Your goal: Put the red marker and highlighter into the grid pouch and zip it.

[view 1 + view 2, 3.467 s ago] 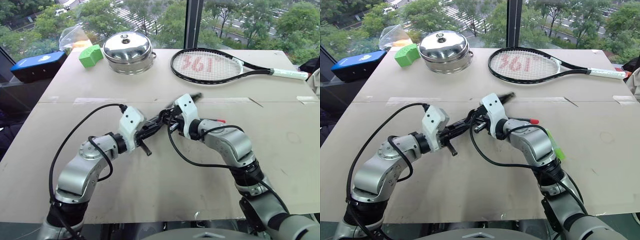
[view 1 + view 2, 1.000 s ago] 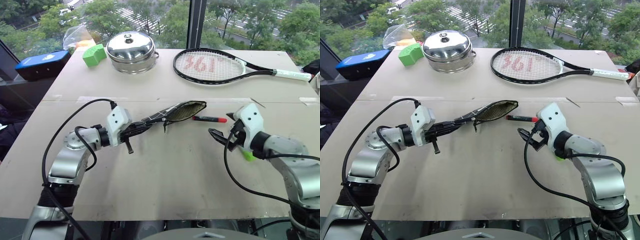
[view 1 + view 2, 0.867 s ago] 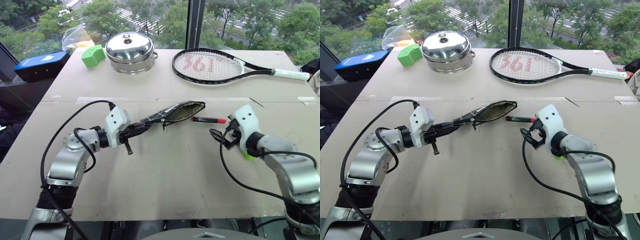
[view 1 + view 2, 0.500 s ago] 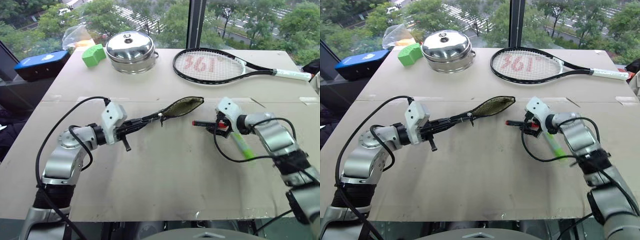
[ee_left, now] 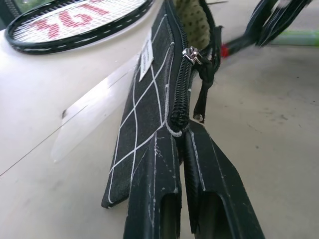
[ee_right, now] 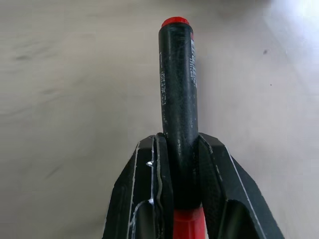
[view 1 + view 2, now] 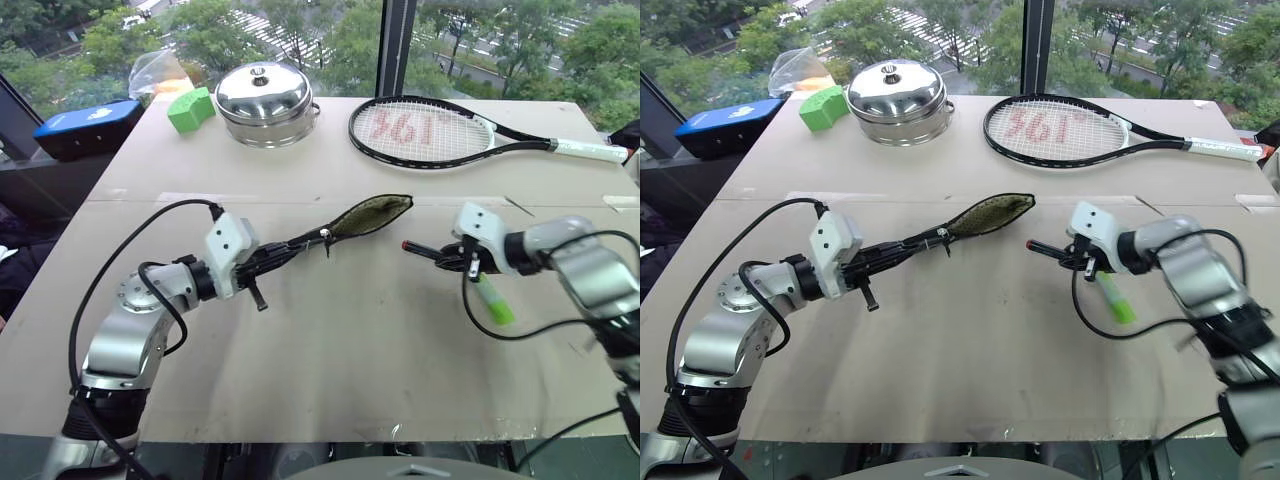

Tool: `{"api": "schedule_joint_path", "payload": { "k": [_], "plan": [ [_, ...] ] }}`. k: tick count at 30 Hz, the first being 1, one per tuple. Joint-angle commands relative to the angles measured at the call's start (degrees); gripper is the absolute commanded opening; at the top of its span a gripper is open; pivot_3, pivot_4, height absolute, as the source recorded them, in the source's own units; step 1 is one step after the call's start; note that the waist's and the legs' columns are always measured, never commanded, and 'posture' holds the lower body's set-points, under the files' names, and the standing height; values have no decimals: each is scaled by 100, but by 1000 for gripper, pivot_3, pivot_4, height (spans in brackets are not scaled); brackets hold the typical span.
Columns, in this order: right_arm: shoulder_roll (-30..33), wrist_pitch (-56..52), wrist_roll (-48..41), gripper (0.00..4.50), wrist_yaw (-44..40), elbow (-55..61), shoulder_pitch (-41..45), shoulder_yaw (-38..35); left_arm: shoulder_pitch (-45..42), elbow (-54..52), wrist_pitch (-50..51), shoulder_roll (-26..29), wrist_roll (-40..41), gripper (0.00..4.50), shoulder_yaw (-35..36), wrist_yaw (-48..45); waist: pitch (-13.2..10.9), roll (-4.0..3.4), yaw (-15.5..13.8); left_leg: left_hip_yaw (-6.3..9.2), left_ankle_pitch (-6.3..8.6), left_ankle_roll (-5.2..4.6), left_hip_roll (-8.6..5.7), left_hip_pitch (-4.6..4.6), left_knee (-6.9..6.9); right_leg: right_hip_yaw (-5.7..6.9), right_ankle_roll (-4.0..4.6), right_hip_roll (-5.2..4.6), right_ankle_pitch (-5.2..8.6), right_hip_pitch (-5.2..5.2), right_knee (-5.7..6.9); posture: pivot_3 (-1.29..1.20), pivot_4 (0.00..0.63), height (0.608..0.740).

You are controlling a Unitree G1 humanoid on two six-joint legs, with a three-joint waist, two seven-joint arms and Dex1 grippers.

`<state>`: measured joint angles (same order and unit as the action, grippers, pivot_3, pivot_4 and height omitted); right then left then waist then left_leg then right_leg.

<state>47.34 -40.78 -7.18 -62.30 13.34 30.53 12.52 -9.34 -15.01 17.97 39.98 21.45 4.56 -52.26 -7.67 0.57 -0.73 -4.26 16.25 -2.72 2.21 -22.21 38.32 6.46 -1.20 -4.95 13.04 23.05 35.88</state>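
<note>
The grid pouch point(image 7: 345, 223), black with white lines, hangs in the air over the table's middle with its open mouth point(image 7: 375, 213) facing right, showing the tan lining. My left gripper point(image 7: 268, 262) is shut on the pouch's closed end, next to the zipper point(image 5: 180, 94). My right gripper point(image 7: 452, 256) is shut on the red marker point(image 6: 177, 84), which points left toward the pouch mouth, a short gap away. The light-green highlighter point(image 7: 495, 300) lies on the table just below my right gripper.
At the back of the table lie a tennis racket point(image 7: 440, 130), a lidded steel pot point(image 7: 265, 95), a green block point(image 7: 188, 108), a clear plastic bag point(image 7: 155, 70) and a blue box point(image 7: 85, 128) at the left edge. A tape seam point(image 7: 160, 200) crosses the table.
My right gripper was open to the right of the marker lying on the table; it reached it, shut on it, and now holds it. The left gripper still holds the pouch.
</note>
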Motion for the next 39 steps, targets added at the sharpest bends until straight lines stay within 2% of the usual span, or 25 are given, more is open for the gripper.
{"api": "schedule_joint_path", "payload": {
  "k": [1, 4, 7, 13, 17, 21, 22, 24, 28, 32, 34, 36, 39],
  "plan": [
    [479, -531, -14, 211, 249, 1397, -103, -463, -155, -85, -265, -6, -108, 0, -114, -55, 0, 1, 7, -1, 0, 0, 0, 3, -1, 6, 0, 0, 0, -1, 0, 0, 150, 740],
    [767, -727, 206, 211, 482, 1880, 55, -368, -321, 81, -471, -28, -300, 0, -326, -110, 0, 3, -5, -1, 10, -14, 1, 8, -1, 13, -1, 2, 2, -3, -1, 0, 150, 740],
    [810, -731, 495, 211, 622, 1956, 433, 64, -462, 199, -637, -78, -443, 0, -508, -153, -2, 2, -1, -4, 12, -19, -1, 8, 1, 10, -1, 3, 2, -2, -1, 0, 150, 740],
    [441, -361, 1462, 211, 638, 1394, 1465, 1450, -600, 200, -816, -212, -579, 0, -765, -185, -2, 3, 7, -4, -1, 0, 0, 6, 1, 8, 0, 24, 2, 0, -1, 0, 150, 740],
    [-60, 40, 2142, 211, 615, 823, 2081, 2252, -579, 127, -923, -260, -700, 0, -874, -145, -2, 3, 9, -8, -1, 1, -1, 4, 2, 6, 0, 29, 1, 1, -1, 0, 150, 740],
    [-303, 734, 2503, 211, 415, 255, 2216, 2637, -539, 75, -912, -324, -694, 0, -893, -75, -2, 4, -8, -9, -1, 1, -2, 2, 4, 6, -1, 29, 1, 1, -1, 0, 150, 740],
    [-343, 796, 2506, 1011, 452, 218, 2159, 2555, -519, 67, -882, -337, -672, 0, -877, -54, -2, 4, -11, -8, -1, 0, -3, 2, 5, 6, -1, 28, 2, 0, -1, 0, 150, 740],
    [-501, 338, 2021, 1637, 384, 527, 2016, 1990, -466, 107, -814, -353, -615, 0, -800, -3, -2, 5, -5, -8, -1, 0, -4, 0, 7, 4, -1, 27, 1, 0, -2, 0, 150, 740],
    [-853, -1383, 743, 1637, 158, 1517, 1553, 324, -366, 132, -773, -365, -553, 0, -730, 57, -2, 5, -6, -5, -1, 1, 0, -1, 7, 8, -1, 29, 0, 0, 2, 0, 150, 740],
    [-583, -2683, 64, 1637, 205, 2471, 704, -954, -313, 200, -787, -418, -490, 0, -678, 85, 4, 15, -36, 15, 0, 0, 1, -2, 7, 29, 0, 23, 0, -12, -3, 0, 150, 740],
    [-400, -3106, -71, 1637, 364, 2834, 186, -1308, -307, 264, -830, -434, -496, 0, -669, 62, 4, 15, -23, 17, 5, -7, -4, 4, 7, 33, 1, 8, 1, -25, -8, 0, 150, 740],
    [-208, -3326, 12, 1637, 705, 3124, -679, -1465, -359, 336, -842, -435, -497, 0, -665, 13, 3, 14, -19, 18, 9, -15, -6, 5, 7, 30, 1, -11, 1, -27, -9, 0, 150, 740],
    [-562, -3456, 364, 1637, 1708, 2995, -1767, -1566, -449, 452, -874, -430, -508, 0, -679, -82, 5, 19, -16, 17, 12, -19, -4, 11, 6, 25, 1, -12, 1, -27, -5, 0, 150, 740]
  ]
}}
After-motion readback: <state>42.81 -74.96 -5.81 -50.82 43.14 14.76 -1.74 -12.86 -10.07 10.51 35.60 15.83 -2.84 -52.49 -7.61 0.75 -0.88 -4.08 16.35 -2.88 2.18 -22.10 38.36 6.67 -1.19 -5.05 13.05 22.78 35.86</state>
